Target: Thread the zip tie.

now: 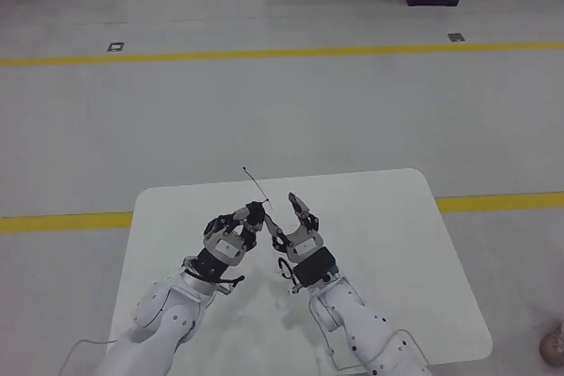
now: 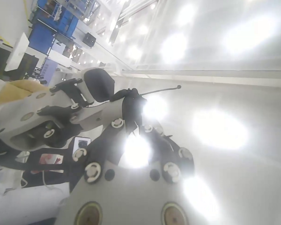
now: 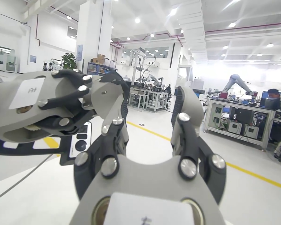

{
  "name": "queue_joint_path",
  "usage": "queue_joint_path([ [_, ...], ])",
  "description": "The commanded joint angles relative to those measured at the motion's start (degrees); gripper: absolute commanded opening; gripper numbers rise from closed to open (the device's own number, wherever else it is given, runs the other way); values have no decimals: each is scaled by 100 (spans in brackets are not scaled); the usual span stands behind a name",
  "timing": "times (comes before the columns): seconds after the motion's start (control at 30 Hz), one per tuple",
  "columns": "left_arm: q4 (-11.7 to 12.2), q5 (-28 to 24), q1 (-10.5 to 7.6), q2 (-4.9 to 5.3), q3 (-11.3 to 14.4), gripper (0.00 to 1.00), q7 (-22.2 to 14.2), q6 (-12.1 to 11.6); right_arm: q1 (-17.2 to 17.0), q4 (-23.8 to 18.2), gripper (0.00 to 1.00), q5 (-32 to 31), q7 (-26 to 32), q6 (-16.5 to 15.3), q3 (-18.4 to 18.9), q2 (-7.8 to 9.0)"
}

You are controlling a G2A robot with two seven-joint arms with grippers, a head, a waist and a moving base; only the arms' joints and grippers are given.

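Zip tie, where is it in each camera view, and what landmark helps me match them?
Top view: the zip tie pokes out of the left gripper toward the table's far edge.
Left wrist view: the zip tie juts, thin and black, from that shut gripper.
Right wrist view: I cannot make it out at the left gripper.
Shared landmark: the left gripper.

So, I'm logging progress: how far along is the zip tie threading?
Done: the left gripper is shut on the zip tie, off the table. In hand: the right gripper is open beside it. Left: its tail sticks out free, no loop visible, so threading remains.
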Motion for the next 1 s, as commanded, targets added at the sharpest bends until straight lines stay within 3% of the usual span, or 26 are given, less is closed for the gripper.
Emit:
queue_joint_path([
  [0.0, 4, 17, 8, -4, -3, 0, -12, -1, 13, 14, 38, 0, 11, -7, -16, -9],
  [0.4, 5, 109, 65, -21, -40, 0, -69, 35, -36, 14, 22, -24, 21, -8, -12, -37],
  [0.97, 24, 175, 78, -51, -59, 0, -115, 95, -20, 17, 13, -24, 47, -21, -43, -51],
])
